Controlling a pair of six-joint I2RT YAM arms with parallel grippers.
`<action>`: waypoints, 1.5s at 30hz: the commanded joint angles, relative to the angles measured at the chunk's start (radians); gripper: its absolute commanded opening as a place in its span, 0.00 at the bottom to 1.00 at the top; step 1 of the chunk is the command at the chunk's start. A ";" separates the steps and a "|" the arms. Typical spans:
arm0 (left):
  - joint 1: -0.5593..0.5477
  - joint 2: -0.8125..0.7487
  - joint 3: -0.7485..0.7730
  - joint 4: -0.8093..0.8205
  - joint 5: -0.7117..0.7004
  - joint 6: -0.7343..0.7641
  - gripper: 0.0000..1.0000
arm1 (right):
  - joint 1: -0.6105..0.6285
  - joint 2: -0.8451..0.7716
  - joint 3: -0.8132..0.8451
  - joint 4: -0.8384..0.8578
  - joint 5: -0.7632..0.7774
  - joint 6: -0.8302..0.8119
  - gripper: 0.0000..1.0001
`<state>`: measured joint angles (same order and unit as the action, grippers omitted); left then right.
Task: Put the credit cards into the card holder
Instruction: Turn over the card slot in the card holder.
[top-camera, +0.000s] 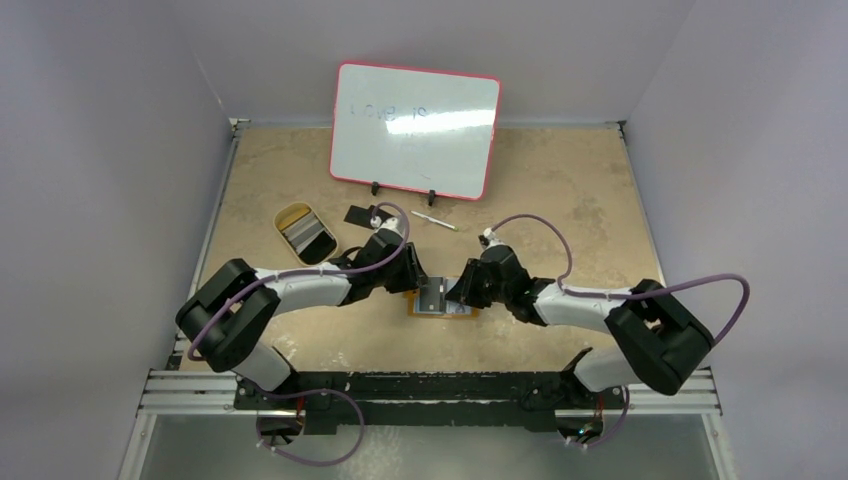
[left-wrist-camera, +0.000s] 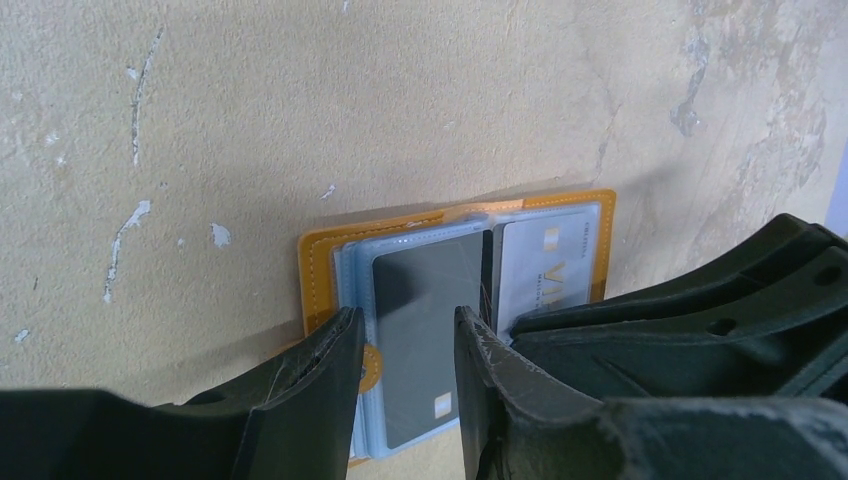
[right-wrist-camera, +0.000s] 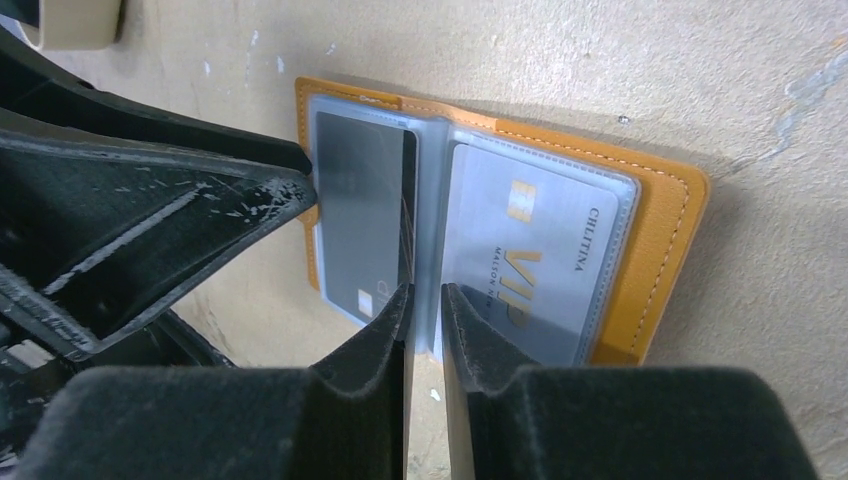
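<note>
Tan tabletop (top-camera: 560, 180): orange-tan leather card holder (right-wrist-camera: 660, 230) lies open at centre; right gripper (right-wrist-camera: 425, 292) pinches its clear sleeves (right-wrist-camera: 435, 200) at the fold; left gripper (left-wrist-camera: 408, 325), released, straddles black rectangular card (left-wrist-camera: 425, 285). Seat card squarely, holder pinned.

An orange-tan card holder (right-wrist-camera: 665, 215) lies open and flat on the table (top-camera: 560, 190), its pale stitching and clear, bluish plastic sleeves facing up. One sleeve holds a dark card (right-wrist-camera: 360, 200) with a small pale mark near one end. The sleeve across the fold holds a silver card (right-wrist-camera: 545, 250) bearing a gold chip and the letters VIP. A black card (top-camera: 357, 214) lies flat on the table, well apart.
</note>
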<state>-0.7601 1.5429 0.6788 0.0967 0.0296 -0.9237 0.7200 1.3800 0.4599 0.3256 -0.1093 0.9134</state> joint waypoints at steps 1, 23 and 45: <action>-0.003 0.008 0.019 0.057 -0.008 0.010 0.38 | 0.002 0.034 0.021 0.043 -0.022 -0.026 0.17; -0.027 -0.070 0.017 0.122 0.054 -0.070 0.37 | 0.002 0.087 0.011 0.083 -0.042 -0.024 0.15; -0.081 0.003 0.079 0.150 0.072 -0.074 0.34 | 0.002 -0.176 -0.023 -0.077 0.107 -0.059 0.24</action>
<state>-0.8261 1.5387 0.7143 0.1951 0.0868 -0.9882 0.7200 1.2411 0.4496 0.2848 -0.0605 0.8734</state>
